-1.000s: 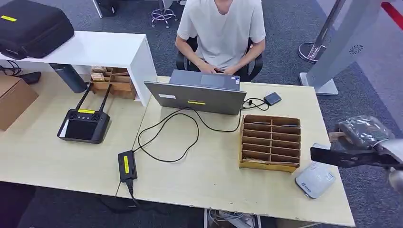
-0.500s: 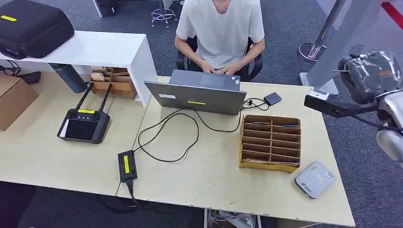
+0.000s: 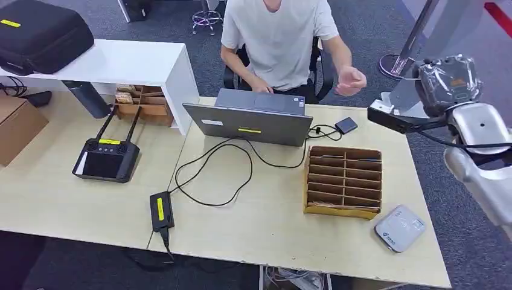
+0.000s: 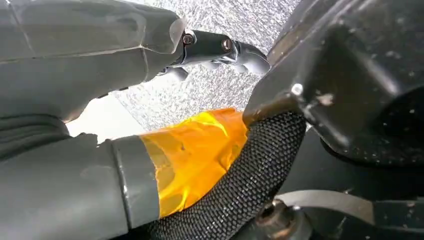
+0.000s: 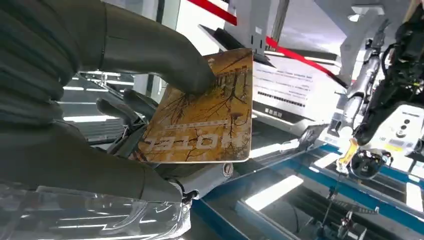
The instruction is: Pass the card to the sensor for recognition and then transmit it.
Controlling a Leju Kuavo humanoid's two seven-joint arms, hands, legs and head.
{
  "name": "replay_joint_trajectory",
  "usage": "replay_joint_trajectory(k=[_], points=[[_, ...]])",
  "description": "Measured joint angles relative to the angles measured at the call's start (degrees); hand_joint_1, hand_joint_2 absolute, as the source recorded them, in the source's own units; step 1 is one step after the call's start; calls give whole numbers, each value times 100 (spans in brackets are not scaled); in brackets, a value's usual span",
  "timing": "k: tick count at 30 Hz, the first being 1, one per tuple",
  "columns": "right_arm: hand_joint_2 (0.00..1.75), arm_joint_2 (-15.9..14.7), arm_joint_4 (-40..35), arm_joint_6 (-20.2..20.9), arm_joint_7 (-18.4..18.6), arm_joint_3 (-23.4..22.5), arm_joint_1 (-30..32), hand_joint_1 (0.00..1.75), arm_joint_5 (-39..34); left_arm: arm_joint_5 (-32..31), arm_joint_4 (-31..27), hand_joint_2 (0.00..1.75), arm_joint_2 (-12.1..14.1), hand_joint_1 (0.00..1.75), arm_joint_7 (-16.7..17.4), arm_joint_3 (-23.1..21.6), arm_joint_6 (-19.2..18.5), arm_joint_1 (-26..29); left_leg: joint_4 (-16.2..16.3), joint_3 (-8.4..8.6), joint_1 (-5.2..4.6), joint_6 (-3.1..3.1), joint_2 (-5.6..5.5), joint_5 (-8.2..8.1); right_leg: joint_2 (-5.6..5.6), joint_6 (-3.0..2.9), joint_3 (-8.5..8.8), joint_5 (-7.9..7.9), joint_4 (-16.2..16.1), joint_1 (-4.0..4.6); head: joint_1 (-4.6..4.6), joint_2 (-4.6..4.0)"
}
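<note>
The biggest change is in the right arm: a second ago it hung low by the right edge of the surface (image 3: pixel 278 232), just above the white sensor (image 3: pixel 400 228) near the front right corner; now it is lifted well clear of that reader and reaches toward the far right corner, level with the person (image 3: pixel 279 42) seated behind the laptop (image 3: pixel 249 124). The person has changed too: both hands were at the laptop a moment ago, and now one hand (image 3: pixel 350 80) is raised off it and held out toward the robot. The right hand (image 3: pixel 448 84) is clasped on the card (image 5: pixel 202 112), thumb pressed on its printed face and darker fingers behind it; the card is off the surface, in the air beyond the far right corner. I judge that the pass over the sensor is done and the handover is under way, with the card not yet in the person's hand. The left hand (image 4: pixel 85 125) hangs close to the robot's body; it is open, not clenched.
</note>
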Motion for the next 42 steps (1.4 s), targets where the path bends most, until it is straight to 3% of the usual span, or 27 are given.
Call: replay_joint_trajectory(k=[11,12,18,32,39,42], points=[[175,682,937,-138,162,7,-241,175,164,-107,0,0,22,0,31,-138,-15,-63,1,0,0,0,-1,1,-1,0,-2,0,1,0,0,-2],[175,712,983,-142,164,7,-250,0,164,-109,0,175,22,0,31,-146,-17,-65,1,0,0,0,-1,1,-1,0,-1,0,1,0,0,-2],[175,861,1154,-186,124,7,-273,0,162,-81,0,175,44,0,63,-153,-249,-167,1,-1,0,0,1,1,-1,0,0,1,2,0,0,0],[175,948,1329,-216,100,2,-280,0,173,-66,0,175,74,0,63,-153,-149,-391,1,-3,-1,0,1,1,-3,0,1,1,3,-1,0,0],[175,946,1180,-100,-15,2,-280,0,177,-31,0,175,57,0,63,-153,-133,-474,1,-2,0,0,2,1,-3,0,0,1,4,0,2,0],[175,913,992,175,-118,2,-278,0,35,18,0,175,52,0,61,-151,-131,-480,1,-2,0,0,4,1,-1,0,0,1,4,0,0,0]])
